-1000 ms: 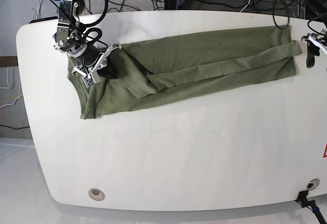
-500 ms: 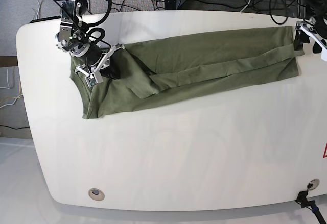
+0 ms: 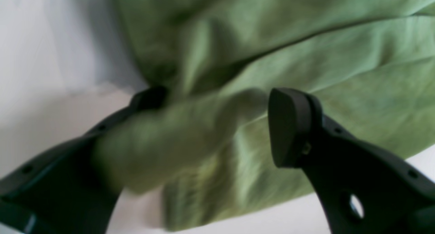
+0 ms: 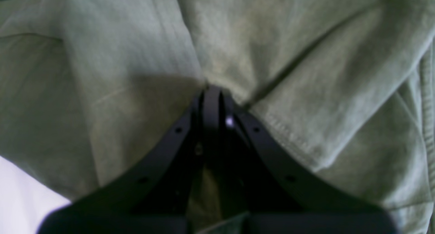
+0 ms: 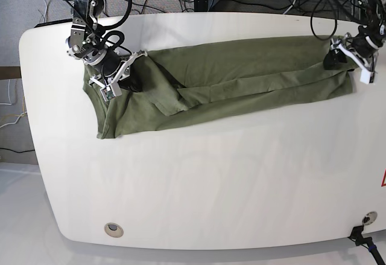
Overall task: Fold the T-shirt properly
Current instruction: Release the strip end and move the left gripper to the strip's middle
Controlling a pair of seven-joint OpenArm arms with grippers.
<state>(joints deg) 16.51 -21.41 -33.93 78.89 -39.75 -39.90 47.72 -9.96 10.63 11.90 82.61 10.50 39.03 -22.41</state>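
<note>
The green T-shirt [image 5: 229, 75] lies long on the white table [image 5: 205, 180]. The right gripper [image 4: 212, 91] pinches it tight; the left gripper [image 3: 217, 125] gapes wide around a cloth bunch

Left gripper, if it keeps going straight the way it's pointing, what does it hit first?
Most likely the T-shirt: the left gripper has open jaws, with green cloth bunched against one finger. The view is blurred, so depth is uncertain.

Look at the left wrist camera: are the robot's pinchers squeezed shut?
No, the left gripper is open, its jaws apart around a bunch of the T-shirt.
</note>
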